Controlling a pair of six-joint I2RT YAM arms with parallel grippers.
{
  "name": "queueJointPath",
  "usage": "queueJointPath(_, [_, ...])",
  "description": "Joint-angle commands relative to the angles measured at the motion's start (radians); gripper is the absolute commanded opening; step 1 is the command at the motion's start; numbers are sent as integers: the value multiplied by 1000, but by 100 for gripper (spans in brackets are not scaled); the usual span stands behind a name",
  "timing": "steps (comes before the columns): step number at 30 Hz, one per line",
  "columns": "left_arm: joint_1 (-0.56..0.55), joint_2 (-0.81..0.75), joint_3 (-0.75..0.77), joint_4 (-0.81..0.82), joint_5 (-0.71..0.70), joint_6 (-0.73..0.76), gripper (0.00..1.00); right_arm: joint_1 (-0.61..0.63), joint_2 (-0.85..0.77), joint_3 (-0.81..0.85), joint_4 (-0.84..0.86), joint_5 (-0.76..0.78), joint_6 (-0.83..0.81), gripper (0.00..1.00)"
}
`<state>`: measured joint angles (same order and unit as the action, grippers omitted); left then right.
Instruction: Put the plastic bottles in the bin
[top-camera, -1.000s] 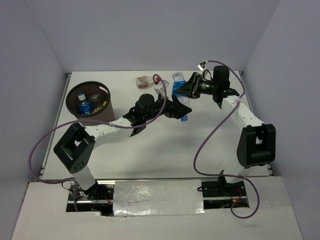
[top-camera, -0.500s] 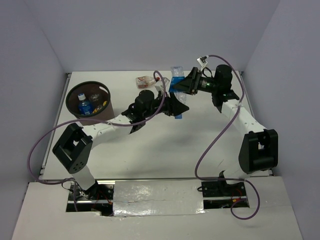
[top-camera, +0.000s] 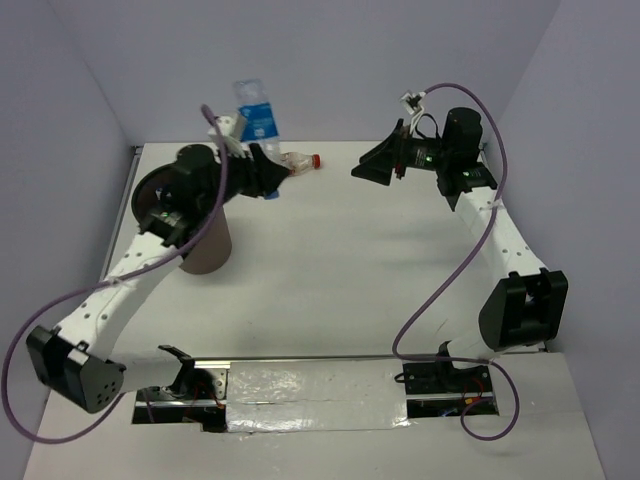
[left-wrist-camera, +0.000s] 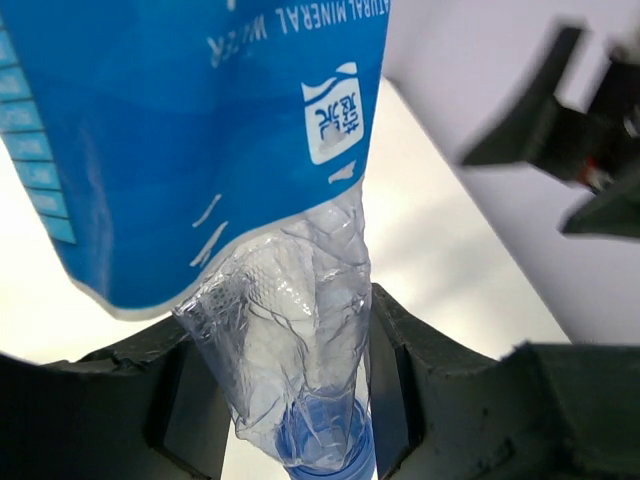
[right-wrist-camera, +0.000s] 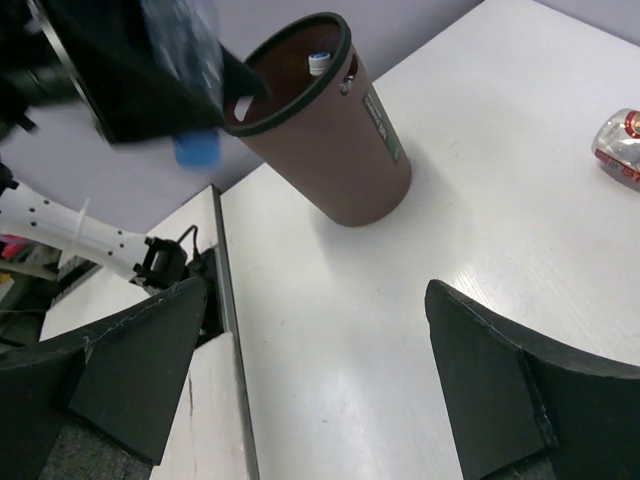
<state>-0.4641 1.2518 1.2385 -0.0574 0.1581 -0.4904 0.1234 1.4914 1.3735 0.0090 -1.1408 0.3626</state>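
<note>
From above, you have a white table (top-camera: 330, 290) boxed in by pale walls (top-camera: 330, 60). Your left gripper (top-camera: 262, 172) is raised just right of the bin (top-camera: 207, 252). It is clamped on a blue-labelled bottle (top-camera: 256, 118) that sticks up above it. A squat red-capped bottle (top-camera: 300, 161) lies on the table close by. Your right gripper (top-camera: 368, 168) hangs well to the right, jaws apart and empty.

On your left wrist view, the bottle's crumpled neck is pinched between both fingers (left-wrist-camera: 440, 385), with its blue cap (left-wrist-camera: 325, 445) farthest from the camera.

On your right wrist view, spread fingers frame the upright bin, which has a white-capped bottle (right-wrist-camera: 318, 62) inside. The held bottle hangs near the bin's rim.
</note>
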Motion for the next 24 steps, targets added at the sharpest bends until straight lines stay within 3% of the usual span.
queueJointPath(1, [118, -109, 75, -230, -92, 134, 30, -7, -45, 10, -57, -47, -103, 97])
queueJointPath(6, [264, -149, 59, -378, -213, 219, 34, -7, -49, -19, -87, -39, -140, 97])
queueJointPath(11, [432, -143, -36, -359, -206, 227, 35, -8, -11, 4, -174, -42, -226, 99])
queueJointPath(17, [507, -115, -62, -348, -193, 231, 58, -4, 50, 71, -386, 18, -419, 100])
queueJointPath(18, [509, -106, -62, -355, -199, 231, 68, -2, 55, 78, -418, 29, -439, 100])
queueJointPath(21, [509, -97, -54, -377, -213, 230, 82, 10, 78, 94, -452, 61, -487, 100])
queueJointPath(24, [510, -104, -28, -395, -207, 225, 91, 31, 101, 114, -466, 107, -514, 100])
